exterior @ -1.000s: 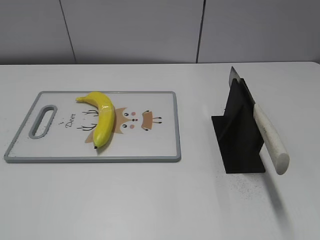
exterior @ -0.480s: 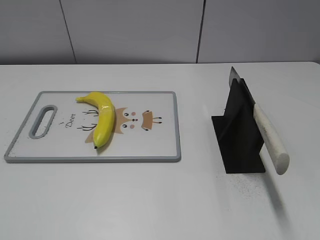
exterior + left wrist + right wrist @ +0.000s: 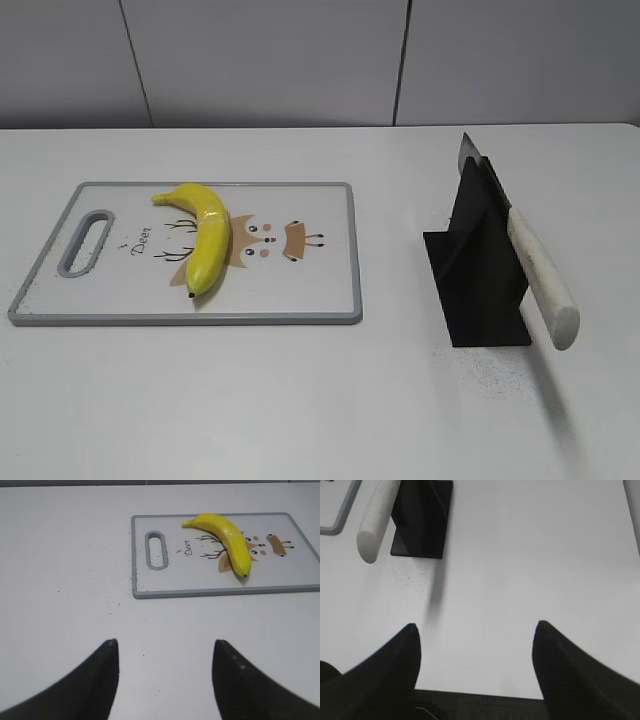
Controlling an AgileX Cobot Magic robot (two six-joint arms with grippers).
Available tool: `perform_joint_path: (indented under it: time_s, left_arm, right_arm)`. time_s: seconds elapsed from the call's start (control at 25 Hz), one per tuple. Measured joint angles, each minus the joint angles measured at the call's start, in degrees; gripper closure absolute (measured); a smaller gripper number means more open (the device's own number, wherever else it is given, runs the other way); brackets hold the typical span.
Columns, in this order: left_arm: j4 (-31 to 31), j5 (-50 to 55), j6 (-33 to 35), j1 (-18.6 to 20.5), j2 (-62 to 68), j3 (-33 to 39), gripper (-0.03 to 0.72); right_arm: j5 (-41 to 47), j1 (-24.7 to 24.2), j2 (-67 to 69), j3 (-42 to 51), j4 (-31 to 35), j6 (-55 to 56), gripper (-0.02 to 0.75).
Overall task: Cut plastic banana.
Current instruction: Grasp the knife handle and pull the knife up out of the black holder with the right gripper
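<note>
- A plain white table under a grey panelled wall fills the scene; fine dark specks dust its surface near the board and near the stand.
- The cutting board, white with a grey rim, a handle slot and a cartoon deer print, lies flat on the left half of the table.
- A black knife stand sits well apart from it on the right, holding a knife at a slant, blade tip up and pale handle jutting down toward the table's near edge.
- The plastic banana rests on the board across the deer print, stem toward the far edge, dark tip toward the near edge.
- The left gripper hangs above bare table short of the board, fingers spread and empty.
- The right gripper likewise has its fingers spread over bare table, with the knife handle up and to its left.
- The step in hand looks like fetching the knife: the right gripper should probably close around the middle of the handle, square to it, and draw it out along the slot's slant so the stand does not tip.
- The left one could steady the banana near its stem, clear of the cut line.
</note>
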Motion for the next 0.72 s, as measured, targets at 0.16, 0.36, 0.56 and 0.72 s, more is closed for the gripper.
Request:
perform_joint_path:
  time_s: [0.16,0.36,0.56,0.72]
  left_arm:
    - [0.0,0.0,0.0,0.0,0.0,0.0,0.108]
    - [0.0,0.0,0.0,0.0,0.0,0.0,0.108]
    - [0.0,0.0,0.0,0.0,0.0,0.0,0.108]
    - [0.0,0.0,0.0,0.0,0.0,0.0,0.108]
  right_arm:
    - [0.11,2.01,6.17,-1.85,0.62,1.85,0.211]
    - [0.02,8.4,13.29,-5.1,0.85,3.55,0.211]
    - [0.02,15.75,22.58,-8.74,-1.4,7.12,0.212]
    - [0.12,19.87,30.73,-13.28,-1.45,9.55,0.216]
